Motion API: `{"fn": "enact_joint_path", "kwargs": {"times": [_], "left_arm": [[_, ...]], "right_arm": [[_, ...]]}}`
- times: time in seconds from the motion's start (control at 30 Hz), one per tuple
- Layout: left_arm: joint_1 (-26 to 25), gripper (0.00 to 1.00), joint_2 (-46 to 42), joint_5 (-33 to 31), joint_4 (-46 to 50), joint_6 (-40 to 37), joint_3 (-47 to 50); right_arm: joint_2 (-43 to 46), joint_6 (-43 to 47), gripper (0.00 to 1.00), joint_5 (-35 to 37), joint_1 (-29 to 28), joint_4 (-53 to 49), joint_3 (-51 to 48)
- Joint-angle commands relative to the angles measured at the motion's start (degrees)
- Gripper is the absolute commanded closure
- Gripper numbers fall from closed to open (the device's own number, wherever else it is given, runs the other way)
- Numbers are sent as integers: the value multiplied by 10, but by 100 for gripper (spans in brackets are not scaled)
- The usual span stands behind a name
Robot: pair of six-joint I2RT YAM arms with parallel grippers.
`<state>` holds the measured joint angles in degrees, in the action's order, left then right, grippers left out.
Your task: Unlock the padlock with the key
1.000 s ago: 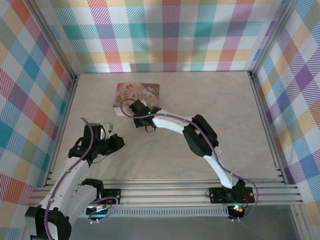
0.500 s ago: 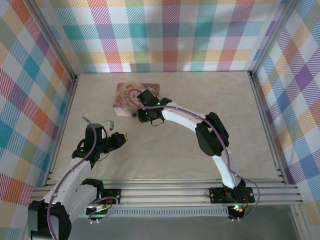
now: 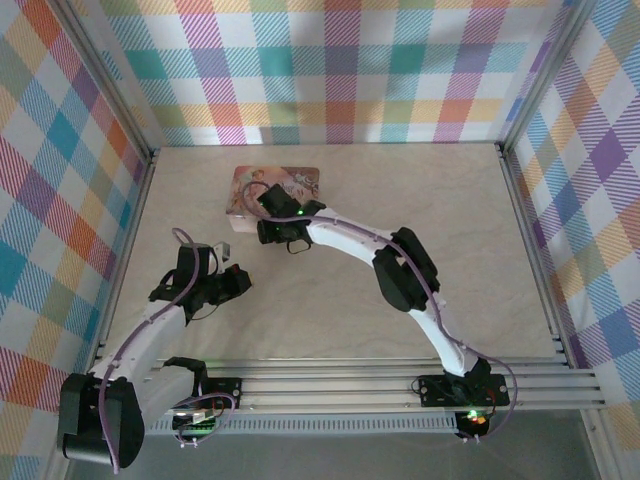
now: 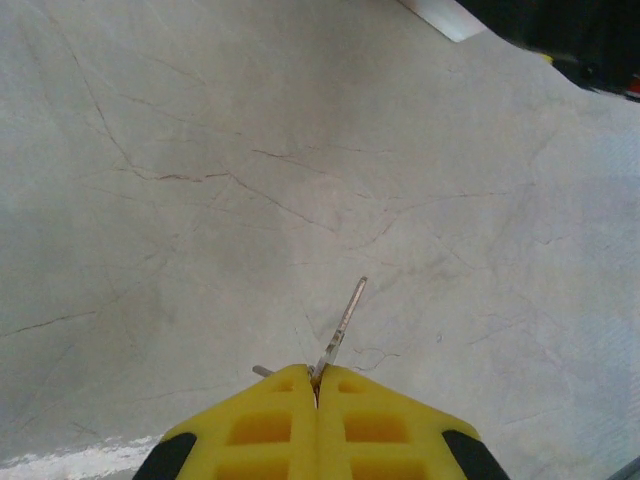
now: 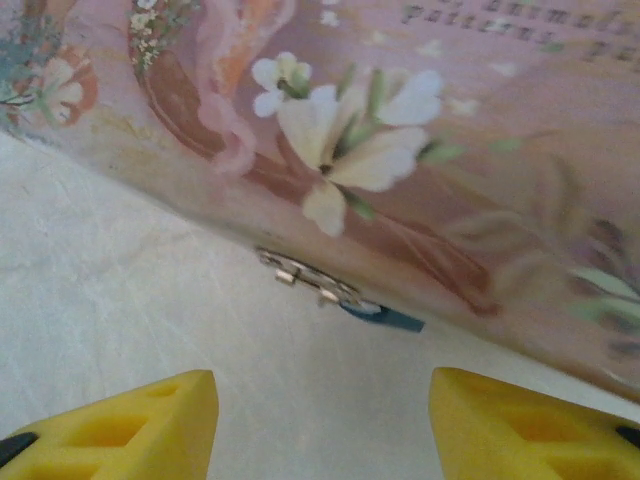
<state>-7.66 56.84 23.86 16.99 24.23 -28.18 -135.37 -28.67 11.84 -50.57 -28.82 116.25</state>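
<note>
My left end effector (image 4: 316, 375) was pressed together on the key (image 4: 340, 325). Its two yellow fingers met with no gap, and the thin metal blade stuck out from between them, tilted a little to the right over the bare worktop (image 4: 200, 200). From above, that left end effector (image 3: 240, 280) sat low on the left side of the worktop (image 3: 430, 230), well apart from the pink illustrated tin box (image 3: 290, 182).

My right arm reached across to the near edge of that tin, and my right end effector (image 3: 264, 232) sat near the middle of that edge. In the right wrist view my right end effector (image 5: 322, 385) stood wide apart and held nothing, one yellow fingertip at each lower corner. It faced the flowered side of the pink illustrated tin box (image 5: 450, 150). A small metal hasp (image 5: 305, 275) sat at the tin's lower edge, midway between my fingers, with a blue piece (image 5: 388, 319) just to its right against the worktop. I could not pick out the padlock's yellow body there; that spot was blurred and small.
</note>
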Motion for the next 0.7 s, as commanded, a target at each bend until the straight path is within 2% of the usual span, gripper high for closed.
{"fn": "enact_joint_path", "kwargs": {"times": [0.0, 0.3, 0.67], "left_arm": [[5, 100, 3, -2, 7, -7, -18], [5, 100, 25, 12, -4, -5, -23], [5, 100, -6, 23, 22, -15, -13]], "right_arm": [[-24, 19, 41, 49, -5, -15, 42], [-62, 16, 41, 103, -9, -44, 92], [-99, 15, 43, 126, -17, -41, 141]]}}
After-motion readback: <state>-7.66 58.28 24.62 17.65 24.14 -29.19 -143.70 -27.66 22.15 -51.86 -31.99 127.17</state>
